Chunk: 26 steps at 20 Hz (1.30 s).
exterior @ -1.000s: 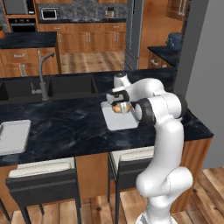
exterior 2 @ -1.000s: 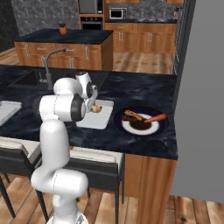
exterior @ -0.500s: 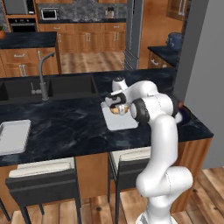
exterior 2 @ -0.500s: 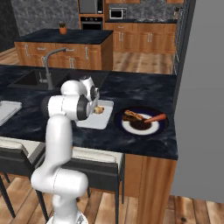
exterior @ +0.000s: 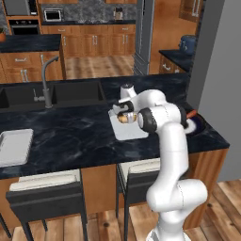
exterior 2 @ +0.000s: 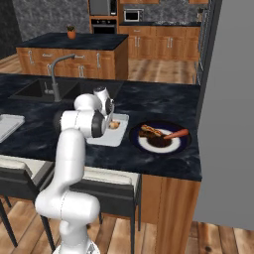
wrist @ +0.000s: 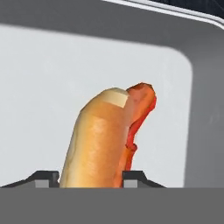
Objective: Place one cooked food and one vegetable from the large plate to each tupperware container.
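Observation:
A hot dog, a tan bun with a red sausage, is pinched in my gripper, which is shut on it. It hangs just above the floor of the near light-grey tupperware container. From the bases the hot dog and gripper sit low over that tray's far part. The large plate, dark and round, lies right of the tray with an orange carrot and brown cooked pieces on it. My arm hides part of the plate from the left base only. The second tupperware container lies far left.
A dark sunken sink with a grey faucet lies behind and left of the near tray. A grey wall stands close to the right of the plate. Stools are tucked under the counter's front edge.
My elbow has swung left and the hand has sunk a little toward the near tray, with the hot dog still held. The plate and trays have not moved.

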{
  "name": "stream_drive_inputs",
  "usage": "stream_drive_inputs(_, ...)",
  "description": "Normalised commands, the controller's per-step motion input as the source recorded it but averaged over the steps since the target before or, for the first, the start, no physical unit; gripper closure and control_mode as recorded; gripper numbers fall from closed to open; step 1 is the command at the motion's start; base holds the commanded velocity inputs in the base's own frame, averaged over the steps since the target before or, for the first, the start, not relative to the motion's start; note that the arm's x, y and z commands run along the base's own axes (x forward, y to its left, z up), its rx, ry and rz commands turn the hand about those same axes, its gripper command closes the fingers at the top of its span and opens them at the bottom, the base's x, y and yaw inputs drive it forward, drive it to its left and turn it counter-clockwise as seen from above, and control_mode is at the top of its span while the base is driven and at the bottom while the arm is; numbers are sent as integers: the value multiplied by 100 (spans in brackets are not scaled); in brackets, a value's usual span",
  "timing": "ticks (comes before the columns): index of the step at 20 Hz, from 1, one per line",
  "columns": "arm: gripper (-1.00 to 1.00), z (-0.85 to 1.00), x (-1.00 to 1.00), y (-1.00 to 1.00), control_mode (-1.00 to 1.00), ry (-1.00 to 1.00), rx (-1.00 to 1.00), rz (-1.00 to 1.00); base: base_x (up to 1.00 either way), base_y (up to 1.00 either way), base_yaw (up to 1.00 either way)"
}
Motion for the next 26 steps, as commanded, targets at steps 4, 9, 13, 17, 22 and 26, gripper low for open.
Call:
stream_drive_inputs(4, -100, 2, -5, 0, -100, -1, 0, 0, 0, 0, 0)
stream_drive_inputs(9, -100, 13, -32, -5, -100, -16, 0, 0, 0, 0, 0)
stream_drive_inputs(13, -100, 6, -94, -19, -100, -34, 1, -3, 0, 0, 0)
stream_drive_inputs(17, -100, 27, -86, -11, -100, -33, 1, -3, 0, 0, 0)
stream_drive_inputs(22, -100, 93, -23, -19, -100, -2, 0, -2, 0, 0, 0)
stream_drive_inputs(26, -100, 84, 0, -54, -100, 14, 0, 0, 0, 0, 0)
